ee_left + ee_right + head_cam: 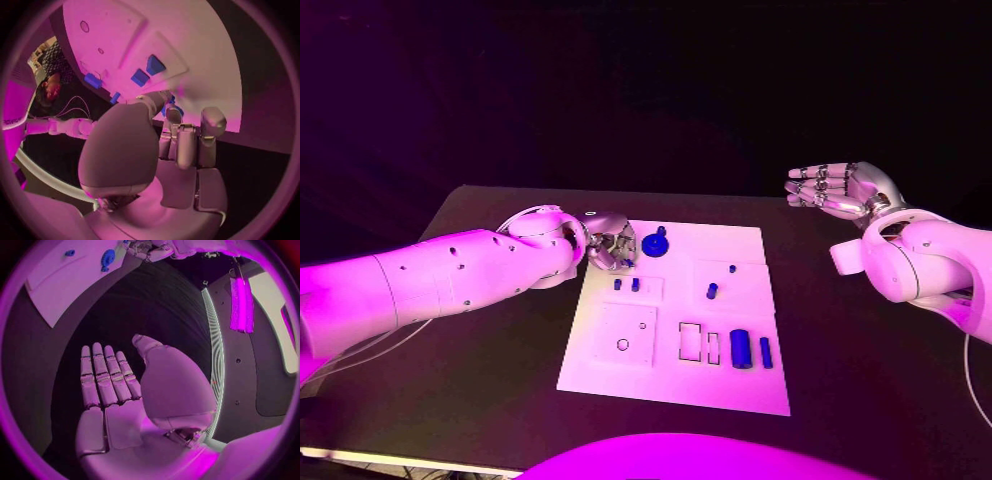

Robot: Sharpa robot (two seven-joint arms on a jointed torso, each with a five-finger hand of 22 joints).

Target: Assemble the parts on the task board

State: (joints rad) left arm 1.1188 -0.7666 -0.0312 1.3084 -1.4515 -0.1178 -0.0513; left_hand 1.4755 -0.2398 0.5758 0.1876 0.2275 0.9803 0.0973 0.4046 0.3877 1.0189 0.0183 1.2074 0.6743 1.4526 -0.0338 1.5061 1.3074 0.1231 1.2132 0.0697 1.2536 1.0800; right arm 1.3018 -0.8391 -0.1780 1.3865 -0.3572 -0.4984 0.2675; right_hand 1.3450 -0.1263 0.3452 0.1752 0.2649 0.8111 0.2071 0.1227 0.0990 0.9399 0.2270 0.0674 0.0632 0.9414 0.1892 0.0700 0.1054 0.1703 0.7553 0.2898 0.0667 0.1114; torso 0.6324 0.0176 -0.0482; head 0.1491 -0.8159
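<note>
Left hand: your left hand [606, 243] sits at the board's far left corner, fingers [187, 145] curled in; you cannot tell whether they pinch anything.
Round part: a blue round part [655, 243] lies just beside those fingertips, on the board.
Board: the white board [733, 385] lies mid-bench; small blue parts [626, 284] sit just below the fingers, two long blue parts [751, 350] well away near the opposite edge.
Right hand: your right hand [837, 189] hangs above the bench [488, 380], off the board, fingers [105, 377] straight, side by side, holding nothing.
</note>
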